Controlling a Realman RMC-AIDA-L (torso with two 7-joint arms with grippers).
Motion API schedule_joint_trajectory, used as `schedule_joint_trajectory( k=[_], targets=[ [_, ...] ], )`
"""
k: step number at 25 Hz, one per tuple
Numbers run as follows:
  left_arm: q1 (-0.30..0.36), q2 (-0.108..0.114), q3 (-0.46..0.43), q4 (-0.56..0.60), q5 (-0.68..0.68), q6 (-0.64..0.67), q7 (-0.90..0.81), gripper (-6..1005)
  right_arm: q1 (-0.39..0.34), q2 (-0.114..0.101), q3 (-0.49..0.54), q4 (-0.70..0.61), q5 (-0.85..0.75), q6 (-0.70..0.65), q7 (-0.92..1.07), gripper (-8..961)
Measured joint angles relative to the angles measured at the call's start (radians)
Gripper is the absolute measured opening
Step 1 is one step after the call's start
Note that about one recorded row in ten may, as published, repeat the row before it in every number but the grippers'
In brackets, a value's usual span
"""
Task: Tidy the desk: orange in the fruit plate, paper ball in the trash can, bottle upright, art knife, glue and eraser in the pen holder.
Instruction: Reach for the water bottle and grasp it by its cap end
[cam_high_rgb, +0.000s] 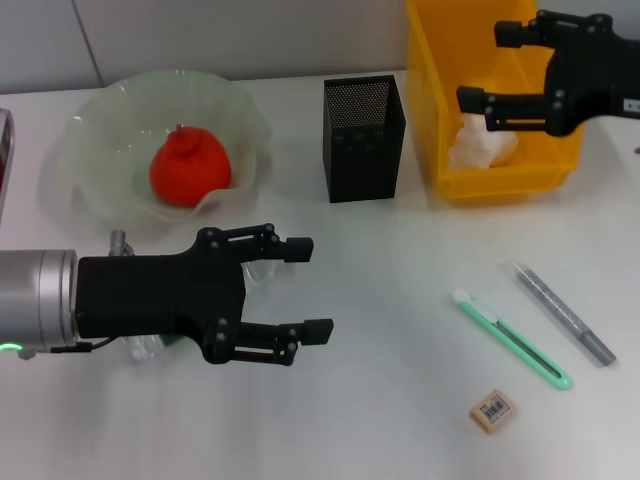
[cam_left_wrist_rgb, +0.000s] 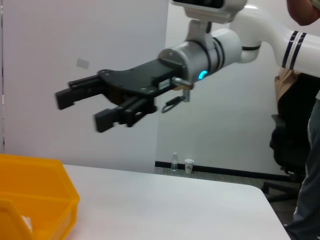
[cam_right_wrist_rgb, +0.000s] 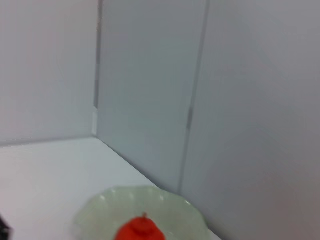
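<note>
Left gripper (cam_high_rgb: 308, 288): fingers spread apart, holding nothing; it hovers well above the near left of the table (cam_high_rgb: 380, 420), in front of the plate.
Right gripper (cam_high_rgb: 482, 68): fingers apart, empty; raised over the bin, above the paper ball. The left wrist view shows it (cam_left_wrist_rgb: 82, 106) in the air beyond the bin's rim.
Orange (cam_high_rgb: 190, 167): sits in the plate, nub up; also seen in the right wrist view (cam_right_wrist_rgb: 141, 232).
Plate (cam_high_rgb: 100, 125): far left of the table, pale green, wavy rim.
Paper ball (cam_high_rgb: 480, 145): lies inside the bin, against its near wall.
Bin (cam_high_rgb: 450, 60): yellow, far right, just beside the holder.
Holder (cam_high_rgb: 364, 140): black mesh, upright, between plate and bin; its contents cannot be made out.
Bottle (cam_high_rgb: 140, 345): mostly hidden under the left arm; only clear plastic shows at the arm's edges, so its pose cannot be told.
Knife (cam_high_rgb: 510, 338): green, flat on the table, near right.
Pen (cam_high_rgb: 560, 312): grey, lies just beside the knife, roughly parallel.
Eraser (cam_high_rgb: 493, 410): beige, barcode up, near the knife's near end.
</note>
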Motion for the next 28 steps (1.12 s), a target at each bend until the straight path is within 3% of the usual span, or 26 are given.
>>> schedule_joint_trajectory(
  k=[7, 13, 19, 28],
  targets=[
    [-0.005, -0.003, -0.001, -0.004, -0.008, -0.035, 0.001, 792, -0.005, -0.004, 0.084, 0.08, 0.075, -0.226, -0.098, 828],
    [-0.014, -0.005, 0.003, 0.001, -0.011, -0.087, -0.039, 791, -0.001, -0.01, 0.09, 0.155, -0.008, -0.338, -0.152, 828],
    [-0.038, -0.005, 0.022, 0.015, 0.013, -0.195, -0.089, 789, -0.016, -0.005, 0.091, 0.197, -0.079, -0.393, -0.22, 827],
    [-0.066, -0.006, 0.061, 0.087, 0.17, -0.378, -0.243, 787, -0.025, -0.024, 0.102, 0.288, -0.081, -0.415, -0.247, 826]
  ],
)
